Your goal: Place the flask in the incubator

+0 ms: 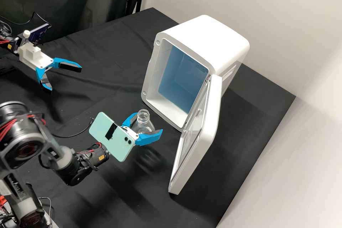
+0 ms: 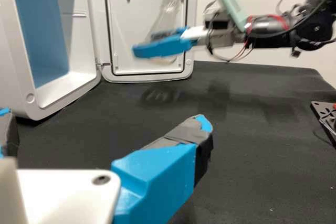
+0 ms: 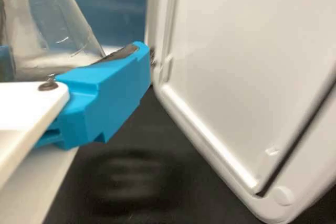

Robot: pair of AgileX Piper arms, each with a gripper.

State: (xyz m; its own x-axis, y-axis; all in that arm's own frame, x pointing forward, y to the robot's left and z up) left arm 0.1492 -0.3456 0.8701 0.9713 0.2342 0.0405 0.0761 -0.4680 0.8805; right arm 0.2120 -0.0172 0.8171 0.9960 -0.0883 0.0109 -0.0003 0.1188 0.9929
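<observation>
Far left, we have the left gripper (image 1: 64, 77) hanging above the black bench (image 1: 107, 53), its blue fingers spread wide with nothing between them, well apart from everything else.

Moving in, here's the right gripper (image 1: 149, 123) with a mint phone (image 1: 112, 136) mounted on its wrist. Its fingers are clamped on the body of the clear flask (image 1: 143, 117), one on each side. The flask is neck up and off the bench, and we can see its shadow on the cloth below. It sits just in front of the incubator's opening, low down near the bottom lip, and it isn't inside. From the left wrist we see it against the inner face of the door, leaning a little.

Next along is the white incubator (image 1: 203, 42), standing upright, showing us its pale blue inside.

Rightmost, the door (image 1: 199, 131) is swung fully open on its hinge, its lower corner on the bench well nearer to us than the flask.
</observation>
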